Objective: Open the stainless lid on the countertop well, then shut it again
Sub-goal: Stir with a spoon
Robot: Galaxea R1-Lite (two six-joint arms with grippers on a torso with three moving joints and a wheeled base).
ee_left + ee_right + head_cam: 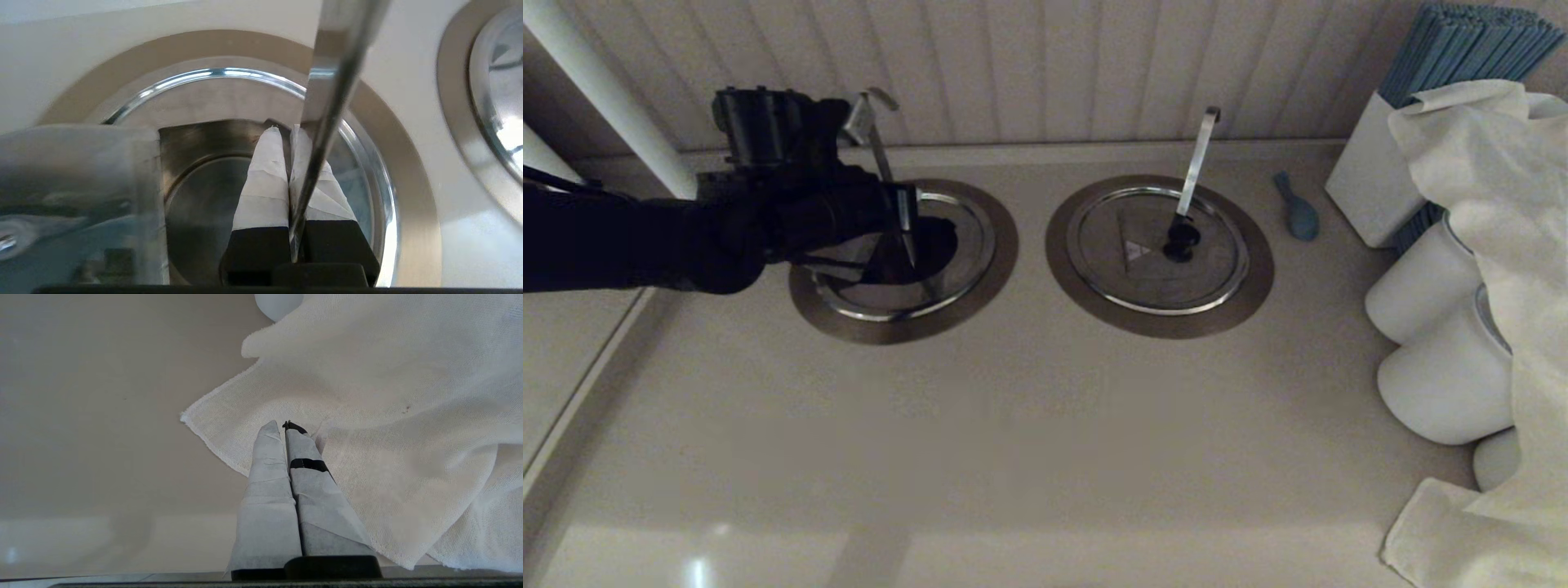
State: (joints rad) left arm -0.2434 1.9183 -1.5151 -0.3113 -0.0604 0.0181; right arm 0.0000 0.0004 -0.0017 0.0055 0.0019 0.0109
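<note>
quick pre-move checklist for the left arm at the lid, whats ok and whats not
1. Left gripper shut on the stainless lid's thin grey hooked rod: ok.
2. Round countertop well with wide brushed-metal collar showing its dark inside, open: ok.
3. How far the lid disc is raised: cannot tell.
4. Twin round steel lid with bright flat strip seated, clear of the arm: ok.
5. Right gripper shut, parked over the white cloth: ok.

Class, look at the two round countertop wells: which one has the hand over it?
The left well, with the thin grey rod: the left hand is over it; the right well has none.
</note>
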